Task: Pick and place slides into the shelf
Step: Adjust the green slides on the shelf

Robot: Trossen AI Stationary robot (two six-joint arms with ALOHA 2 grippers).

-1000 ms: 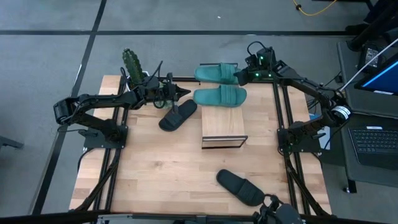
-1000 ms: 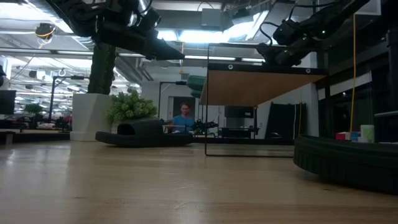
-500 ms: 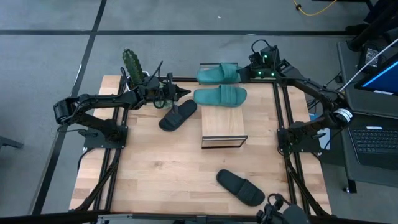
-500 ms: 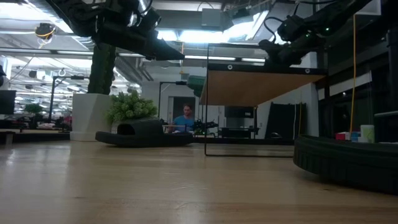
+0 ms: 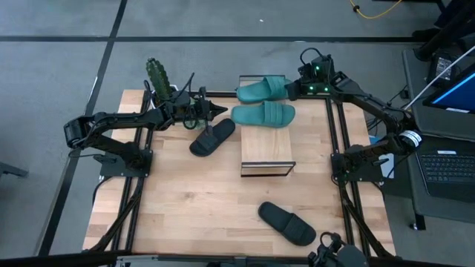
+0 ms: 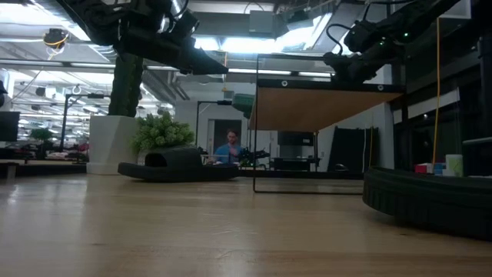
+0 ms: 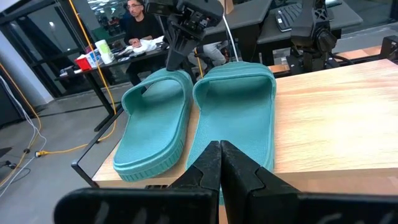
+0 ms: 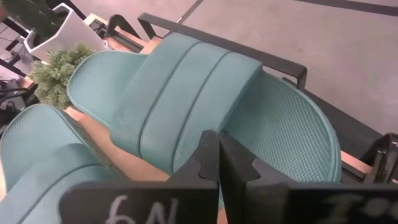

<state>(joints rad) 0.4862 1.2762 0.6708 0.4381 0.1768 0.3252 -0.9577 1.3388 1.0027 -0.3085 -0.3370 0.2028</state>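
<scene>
Teal slides [image 5: 261, 88] beside closed right pincer [image 5: 291, 88]

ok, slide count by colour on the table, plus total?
Teal-green slides: 2
Black slides: 2
Total: 4, 2 on the shelf

table [image 5: 185, 193]: light wood planks, smooth
shelf [image 5: 267, 144]: pale wood top, thin black metal legs
green slides [image 8: 186, 106]: matt rubber, bumpy inside
black slide [image 5: 288, 223]: dull rubber
</scene>
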